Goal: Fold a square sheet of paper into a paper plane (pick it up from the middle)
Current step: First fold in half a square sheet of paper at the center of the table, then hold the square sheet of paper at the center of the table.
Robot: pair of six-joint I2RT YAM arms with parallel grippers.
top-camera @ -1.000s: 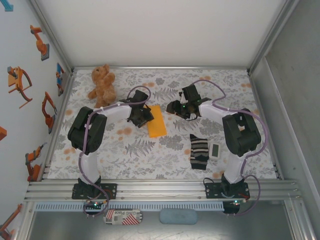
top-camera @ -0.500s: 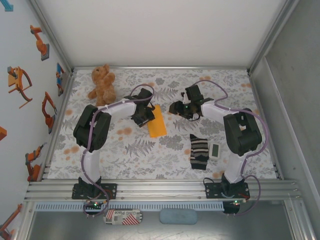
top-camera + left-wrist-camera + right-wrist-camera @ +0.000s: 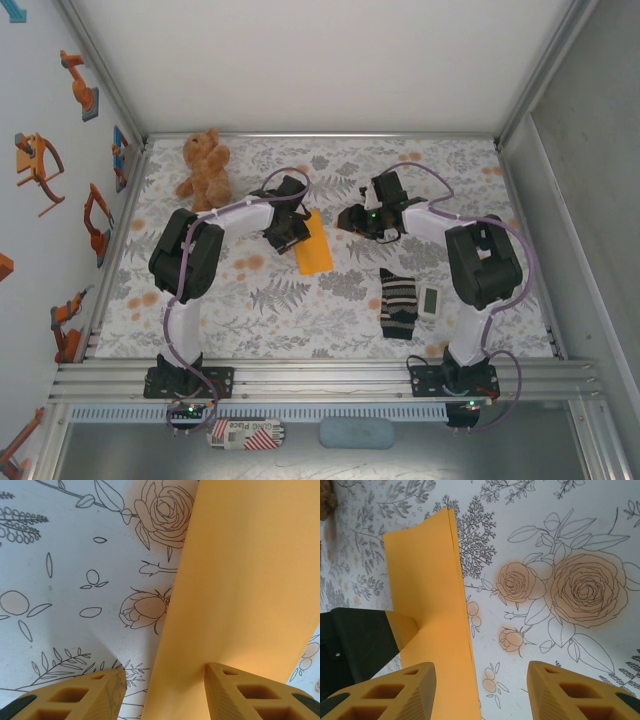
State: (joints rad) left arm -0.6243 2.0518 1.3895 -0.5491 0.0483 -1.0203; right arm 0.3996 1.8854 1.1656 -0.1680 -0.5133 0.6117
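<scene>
Orange-yellow and folded into a narrow strip, the sheet of paper [image 3: 314, 243] lies flat on the flower-printed desk [image 3: 300, 310], just left of the middle of the overhead frame, its long side running up and down.

The left tool [image 3: 164, 674] is at the strip's left edge. In the left wrist view its two yellow fingers [image 3: 75, 700] stand spread at the bottom of the frame. One rests over the bare cloth and the other over the paper, with the paper's edge running up between them. It pinches nothing.

The right tool [image 3: 481, 667] sits to the right of the strip in the overhead frame, near it. Its fingers are also spread apart, and the right wrist view shows printed roses between them. The paper's lower right edge reaches down to the inner side of the left-hand finger. Two layers show along the paper's right edge. At the middle left of that frame a yellow pad [image 3: 404, 628] of the left tool touches the paper.

A teddy bear [image 3: 204, 166] sits at the upper left of the desk. A striped sock [image 3: 398, 304] and a small white device [image 3: 430, 300] lie side by side at the lower right, well apart from the paper.
</scene>
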